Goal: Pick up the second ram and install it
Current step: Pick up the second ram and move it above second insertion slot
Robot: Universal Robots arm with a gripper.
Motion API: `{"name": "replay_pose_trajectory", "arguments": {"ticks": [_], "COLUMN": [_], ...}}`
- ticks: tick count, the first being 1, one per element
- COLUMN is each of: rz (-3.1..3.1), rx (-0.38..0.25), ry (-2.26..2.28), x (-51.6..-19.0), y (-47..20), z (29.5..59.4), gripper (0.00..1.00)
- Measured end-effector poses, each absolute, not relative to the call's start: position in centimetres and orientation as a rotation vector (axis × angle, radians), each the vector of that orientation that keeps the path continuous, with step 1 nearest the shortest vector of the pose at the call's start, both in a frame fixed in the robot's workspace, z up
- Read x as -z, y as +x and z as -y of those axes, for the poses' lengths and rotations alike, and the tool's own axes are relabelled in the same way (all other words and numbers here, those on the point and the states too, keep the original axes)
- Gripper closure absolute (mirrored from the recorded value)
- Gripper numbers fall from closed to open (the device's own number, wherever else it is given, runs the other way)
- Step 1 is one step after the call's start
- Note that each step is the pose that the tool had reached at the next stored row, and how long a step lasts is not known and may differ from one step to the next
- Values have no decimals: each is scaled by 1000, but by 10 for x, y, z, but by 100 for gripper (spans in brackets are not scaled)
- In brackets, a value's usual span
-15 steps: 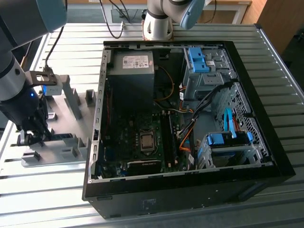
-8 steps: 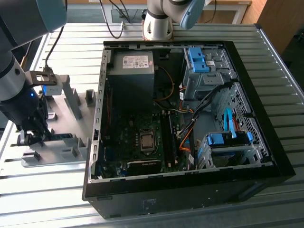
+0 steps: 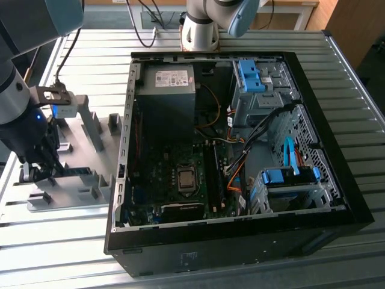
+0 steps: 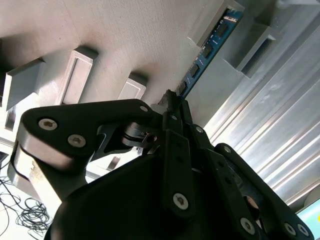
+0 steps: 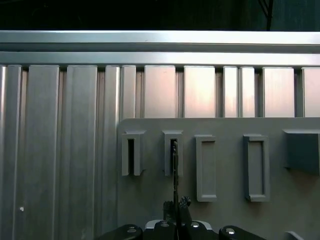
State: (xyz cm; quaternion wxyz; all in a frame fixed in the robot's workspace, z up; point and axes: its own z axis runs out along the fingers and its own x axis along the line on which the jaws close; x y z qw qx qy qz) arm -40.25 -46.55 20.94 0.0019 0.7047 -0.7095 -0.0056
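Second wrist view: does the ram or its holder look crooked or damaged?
Nothing stands out. The second ram stands on edge on the grey holder, unbent, with the gripper closed on its near end. In the first wrist view it runs straight, in line with its slot.

soft daylight fills the exterior view, the open black computer case (image 3: 240,238) dim inside. in both wrist views the ribbed aluminium table (image 5: 50,150) (image 4: 280,125) shows pale glare; the black gripper (image 4: 172,100) is shadowed but sharp, the blue-green second ram (image 4: 210,45) beyond it lit.
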Motion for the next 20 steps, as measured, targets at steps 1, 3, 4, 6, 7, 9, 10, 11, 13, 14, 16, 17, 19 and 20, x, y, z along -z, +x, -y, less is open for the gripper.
{"name": "replay_pose_trajectory", "arguments": {"ticks": [1, 3, 4, 6, 7, 9, 10, 11, 13, 14, 16, 17, 19, 20], "rz": [2226, 2226, 2226, 2226, 2226, 2226, 2226, 2226, 2227, 2226, 2226, 2226, 2226, 2226], "rx": [18, 18, 18, 18, 18, 18, 18, 18, 18, 18, 18, 18, 18, 18], "ry": [2211, 2211, 2211, 2211, 2211, 2211, 2211, 2211, 2211, 2211, 2211, 2211, 2211, 2211], "x": [-211, -214, -215, -217, -218, -220, -221, -221, -222, -222, -223, -223, -225, -226], "y": [-403, -403, -403, -403, -403, -402, -402, -402, -402, -402, -403, -403, -403, -403], "z": [465, 465, 465, 465, 465, 466, 466, 465, 465, 465, 465, 465, 466, 465], "gripper": [86, 86, 86, 86, 86, 86, 86, 86, 86, 86, 86, 86, 86, 86]}}
